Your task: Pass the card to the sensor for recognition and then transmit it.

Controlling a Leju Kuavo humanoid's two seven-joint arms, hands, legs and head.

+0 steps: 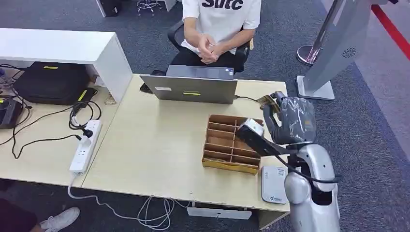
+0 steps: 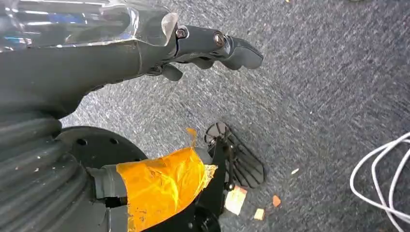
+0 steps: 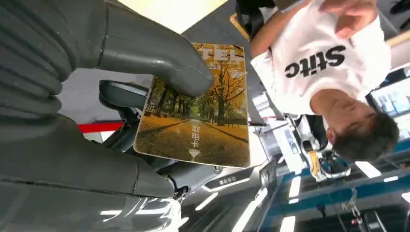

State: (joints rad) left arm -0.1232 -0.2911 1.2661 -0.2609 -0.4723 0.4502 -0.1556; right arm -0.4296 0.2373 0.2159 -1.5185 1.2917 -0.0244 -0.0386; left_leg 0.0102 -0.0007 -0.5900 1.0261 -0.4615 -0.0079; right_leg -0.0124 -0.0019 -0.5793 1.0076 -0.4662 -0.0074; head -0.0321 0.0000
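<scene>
Right hand (image 1: pixel 290 120) raised over the table's (image 1: pixel 154 145) far right corner, just beyond the brown divided tray (image 1: pixel 231 143) — thumb pressed on the face of the card (image 3: pixel 198 113), darker fingers behind it, so the card is pinched flat and its printed side stays exposed. In the head view the card (image 1: pixel 269 101) shows as a small edge above the hand. Likely reason for the flat pinch: a face kept clear reads better when lowered to the sensor (image 1: pixel 273 184), the white-and-grey pad lying at the near table edge, beside the tray and below the forearm; card and sensor are apart, and recognition looks already done. The person (image 1: pixel 220 24) seated behind the laptop (image 1: pixel 193 87) has hands clasped, probably waiting to receive it. Left hand (image 2: pixel 212 46) hangs over carpet, fingers lightly curled, holding nothing. Writing: card carries an autumn tree avenue, the characters 取电卡 with a small arrow, and large letters at one end cut off by the thumb; the shirt's lettering looks like "Stitc"; small print on the sensor is too small to read.
</scene>
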